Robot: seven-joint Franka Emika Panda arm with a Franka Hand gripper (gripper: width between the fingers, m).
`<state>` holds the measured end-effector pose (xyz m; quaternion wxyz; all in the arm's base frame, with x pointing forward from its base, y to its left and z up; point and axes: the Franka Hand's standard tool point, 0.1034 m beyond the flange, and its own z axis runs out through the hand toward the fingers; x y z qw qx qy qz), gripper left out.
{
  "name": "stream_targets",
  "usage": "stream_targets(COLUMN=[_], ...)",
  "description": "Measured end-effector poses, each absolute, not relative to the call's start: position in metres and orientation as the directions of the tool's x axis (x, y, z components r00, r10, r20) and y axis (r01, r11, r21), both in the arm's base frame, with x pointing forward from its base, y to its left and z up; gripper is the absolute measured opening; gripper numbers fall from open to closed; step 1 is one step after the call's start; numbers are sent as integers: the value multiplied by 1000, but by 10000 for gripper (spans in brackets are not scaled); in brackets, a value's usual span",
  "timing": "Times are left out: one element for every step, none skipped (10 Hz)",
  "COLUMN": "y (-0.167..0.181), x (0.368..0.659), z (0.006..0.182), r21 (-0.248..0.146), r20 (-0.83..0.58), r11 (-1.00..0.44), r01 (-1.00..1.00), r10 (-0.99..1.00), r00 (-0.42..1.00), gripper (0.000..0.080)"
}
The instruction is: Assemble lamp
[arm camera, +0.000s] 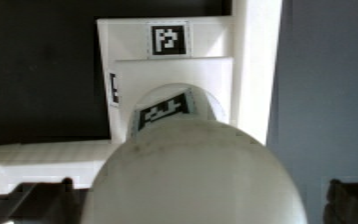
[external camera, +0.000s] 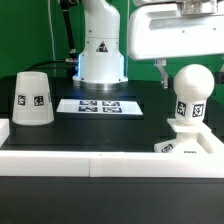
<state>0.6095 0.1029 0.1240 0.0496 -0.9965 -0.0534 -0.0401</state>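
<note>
The bulb (external camera: 190,92) stands on the base (external camera: 185,143). The end effector (arm camera: 195,198) straddles it, fingers spread wide, not gripping. The shade (external camera: 32,98) sits apart.

The bulb (external camera: 192,86) stands upright on the base (external camera: 186,141); the shade (external camera: 34,98) sits well apart at the exterior view's left.

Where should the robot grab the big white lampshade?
Probably the narrow top of the shade, coming straight down from above. It stands upright with its wide end down, and its sloped sides would likely slip out of a sideways pinch lower down.
</note>
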Motion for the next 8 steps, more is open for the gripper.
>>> stream_targets(y=[102,103,105,108,108,108,108,108], x=[610,610,610,610,613,615,616,617], z=[124,124,124,122,120,119,119,119], r21=[-90,-81,-52,-41,-30,-18,-8,4], r20=[90,95,101,99,94,88,84,81], r11=[-982,-972,-930,-887,-845,-793,-755,-711], r01=[165,220,364,461,534,610,655,704], r10=[157,212,357,455,529,606,653,701], r00=[984,973,929,885,843,791,753,708], gripper=[699,699,699,699,699,699,699,699])
